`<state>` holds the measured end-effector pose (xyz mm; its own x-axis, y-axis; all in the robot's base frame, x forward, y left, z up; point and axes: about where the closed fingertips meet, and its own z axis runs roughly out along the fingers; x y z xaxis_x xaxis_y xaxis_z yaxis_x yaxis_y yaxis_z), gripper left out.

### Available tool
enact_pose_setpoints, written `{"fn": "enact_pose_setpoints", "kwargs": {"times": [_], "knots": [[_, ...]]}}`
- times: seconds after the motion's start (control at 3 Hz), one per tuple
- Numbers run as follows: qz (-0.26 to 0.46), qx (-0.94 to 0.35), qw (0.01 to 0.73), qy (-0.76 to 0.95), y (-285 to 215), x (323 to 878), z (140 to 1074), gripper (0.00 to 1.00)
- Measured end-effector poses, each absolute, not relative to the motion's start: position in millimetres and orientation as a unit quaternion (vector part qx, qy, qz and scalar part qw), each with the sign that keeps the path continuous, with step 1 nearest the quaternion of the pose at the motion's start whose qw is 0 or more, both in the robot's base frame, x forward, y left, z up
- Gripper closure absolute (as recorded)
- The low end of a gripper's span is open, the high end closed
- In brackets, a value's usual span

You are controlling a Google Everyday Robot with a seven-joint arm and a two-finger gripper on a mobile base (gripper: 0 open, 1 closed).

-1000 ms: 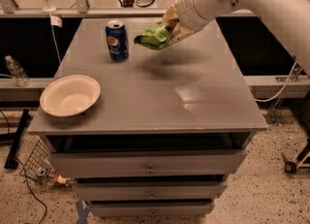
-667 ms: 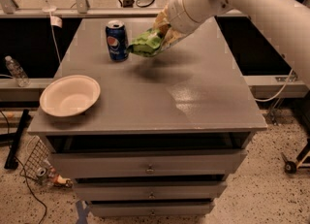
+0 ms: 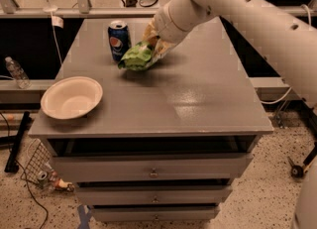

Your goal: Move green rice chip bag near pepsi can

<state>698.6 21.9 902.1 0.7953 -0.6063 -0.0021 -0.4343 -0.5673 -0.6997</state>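
Camera view looks down on a grey metal drawer cabinet [image 3: 198, 99] with a flat top, over which a thick white robot arm [image 3: 237, 10] reaches from the upper right. A shallow cream round bowl [image 3: 72, 97] sits near the front left edge. The crinkled bright green rice chip bag [image 3: 134, 57] hangs low over the top, just beside the upright blue pepsi can [image 3: 119, 40] on its right. The yellowish gripper [image 3: 154, 42] is clenched on the bag's upper right end.
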Motion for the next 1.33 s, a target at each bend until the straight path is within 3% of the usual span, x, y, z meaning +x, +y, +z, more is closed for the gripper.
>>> {"fn": "enact_pose_setpoints", "kwargs": {"times": [0.67, 1.33], "knots": [[-0.106, -0.886, 0.349, 0.287, 43.3, 702.9, 880.9, 1.0], [-0.102, -0.888, 0.347, 0.285, 47.2, 702.4, 876.0, 0.5]]}}
